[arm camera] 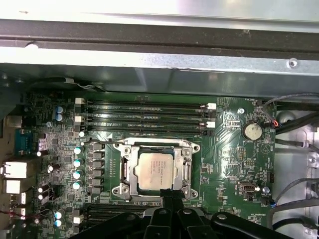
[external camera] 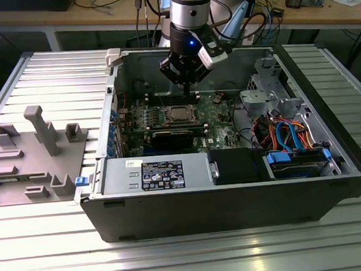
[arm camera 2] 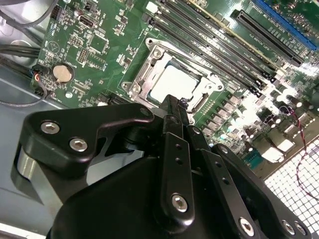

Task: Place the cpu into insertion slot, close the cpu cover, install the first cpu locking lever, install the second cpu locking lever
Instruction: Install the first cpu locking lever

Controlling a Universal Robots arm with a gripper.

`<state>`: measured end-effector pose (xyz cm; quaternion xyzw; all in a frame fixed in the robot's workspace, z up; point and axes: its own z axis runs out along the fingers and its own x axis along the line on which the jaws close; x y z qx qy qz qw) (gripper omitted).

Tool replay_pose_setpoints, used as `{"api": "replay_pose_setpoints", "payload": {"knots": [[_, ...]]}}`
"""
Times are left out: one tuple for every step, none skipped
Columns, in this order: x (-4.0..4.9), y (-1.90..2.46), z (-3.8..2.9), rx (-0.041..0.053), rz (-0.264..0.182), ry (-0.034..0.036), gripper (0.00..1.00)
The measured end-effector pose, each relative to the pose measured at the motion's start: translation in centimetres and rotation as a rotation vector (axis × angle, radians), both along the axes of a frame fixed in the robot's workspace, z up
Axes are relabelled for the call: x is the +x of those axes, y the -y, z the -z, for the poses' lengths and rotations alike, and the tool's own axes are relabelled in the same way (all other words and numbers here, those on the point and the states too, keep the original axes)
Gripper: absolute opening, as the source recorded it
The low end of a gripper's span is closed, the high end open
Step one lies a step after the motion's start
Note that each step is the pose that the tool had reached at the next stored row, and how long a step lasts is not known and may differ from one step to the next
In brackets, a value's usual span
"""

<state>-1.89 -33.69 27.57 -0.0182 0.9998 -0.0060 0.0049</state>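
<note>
Closest to the lens, my pincer (arm camera 2: 175, 105) has its fingers pressed together, holding nothing, tips just beside the cover (arm camera 2: 141, 74). Beyond them the cpu (arm camera 2: 172, 82) sits in the slot, cover down. I judge a locking lever is the step; it needs a careful push.

Likely a robotics lab, slotted aluminium table (external camera: 33, 71), cable-strewn workbench (external camera: 116, 10)

A: Arm pose?
B: Arm (external camera: 190, 11) comes straight down, wrist vertical, gripper (external camera: 188, 85) pointing down.
A: Fingers?
B: Black fingers (arm camera 2: 175, 129) pressed together at the tips in the second wrist view, nothing between them. Same tips (arm camera: 169, 195) together in the first wrist view.
</note>
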Motion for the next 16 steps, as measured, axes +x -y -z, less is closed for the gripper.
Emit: {"api": "replay_pose_setpoints", "payload": {"knots": [[0.0, 0.0, 0.0, 0.0, 0.0, 0.0, 0.11], [0.0, 0.0, 0.0, 0.0, 0.0, 0.0, 0.11], [0.0, 0.0, 0.0, 0.0, 0.0, 0.0, 0.11], [0.0, 0.0, 0.0, 0.0, 0.0, 0.0, 0.11], [0.0, 0.0, 0.0, 0.0001, 0.0, 0.0, 0.11], [-0.03, 0.0, 0.0, 0.0, 0.0, 0.0, 0.11], [-0.07, 0.0, 0.0, 0.0, 0.0, 0.0, 0.11], [-0.12, -0.01, 0.0, 0.0, 0.0, 0.0, 0.11], [-0.21, -0.01, 0.0, 0.0001, 0.0, 0.0, 0.11], [-0.28, 0.0, 0.0, 0.0001, 0.0, 0.0, 0.11], [-0.33, 0.0, 0.0, 0.0, 0.0, 0.0, 0.11], [-0.4, 0.0, 0.0, 0.0, 0.0, 0.0, 0.11], [-0.45, 0.0, 0.0, 0.0, 0.0, 0.0, 0.11], [-0.5, 0.0, 0.0, 0.0, 0.0, 0.0, 0.11], [-0.53, 0.0, 0.0, 0.0, 0.0, 0.0, 0.11], [-0.56, 0.0, 0.0, 0.0, 0.0, 0.0, 0.11]]}}
